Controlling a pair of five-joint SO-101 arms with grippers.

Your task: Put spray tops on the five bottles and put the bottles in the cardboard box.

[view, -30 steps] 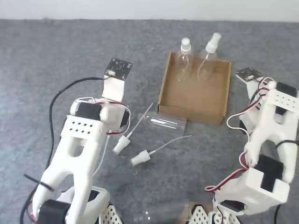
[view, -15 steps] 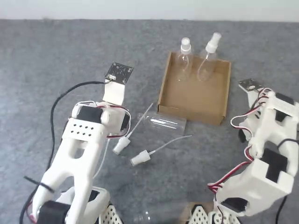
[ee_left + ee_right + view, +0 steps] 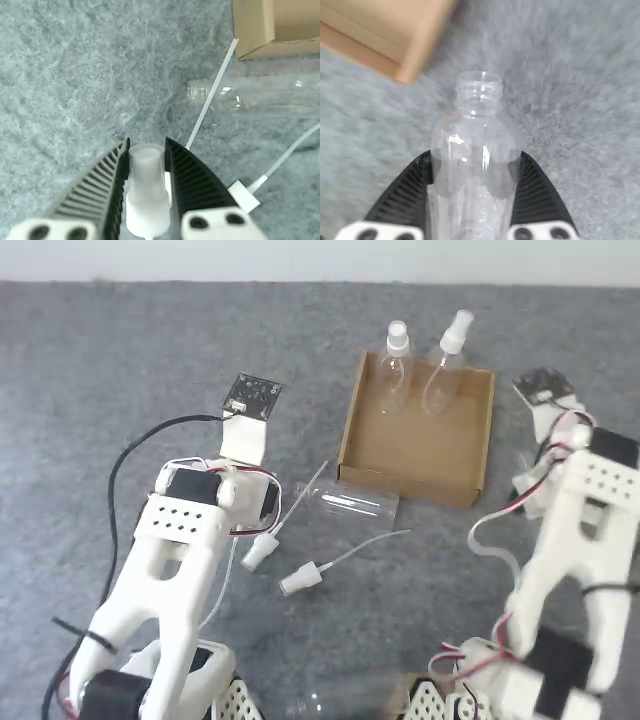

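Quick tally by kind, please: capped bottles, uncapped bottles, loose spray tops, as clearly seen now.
Capped bottles: 2, in the cardboard box
Uncapped bottles: 2, one lying on the table, one in the right gripper
Loose spray tops: 3, one between the left gripper's jaws
Total: 7

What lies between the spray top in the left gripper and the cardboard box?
A bottle without a top lies on its side beside the cardboard box; the tube of another spray top crosses its neck. The left wrist view shows it.
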